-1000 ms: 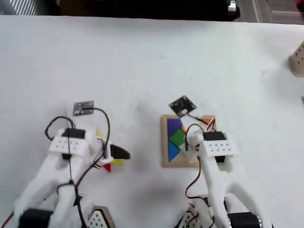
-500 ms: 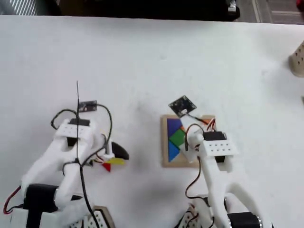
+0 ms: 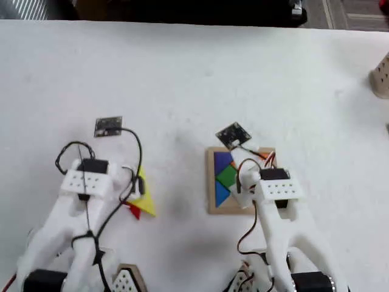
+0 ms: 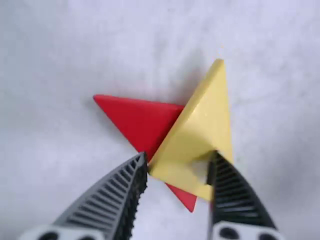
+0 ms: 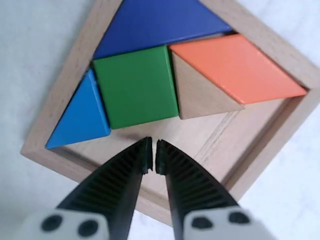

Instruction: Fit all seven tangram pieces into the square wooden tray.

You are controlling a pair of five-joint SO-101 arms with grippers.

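Note:
The square wooden tray (image 3: 211, 182) lies right of centre. It holds a dark blue triangle (image 5: 157, 22), a green square (image 5: 136, 85), a light blue triangle (image 5: 80, 117), an orange parallelogram (image 5: 237, 65) and a plain wooden triangle (image 5: 200, 100). My right gripper (image 5: 152, 152) hangs shut above the tray's bare floor (image 5: 200, 137), holding nothing. To the left, a yellow triangle (image 3: 144, 196) leans tilted over a red triangle (image 3: 134, 211) on the table. My left gripper (image 4: 177, 167) is shut on the yellow triangle (image 4: 200, 130) at its wide end, and the red triangle (image 4: 137, 117) lies partly beneath it.
A perforated wooden block (image 3: 380, 76) stands at the table's right edge, and another (image 3: 124, 280) sits at the near edge between the arm bases. Loose cables hang around both arms. White tabletop stretches open behind the arms.
The left arm swung forward and back again, its wrist turned, and the yellow triangle now shows tilted up in the gripper. The right arm has not moved.

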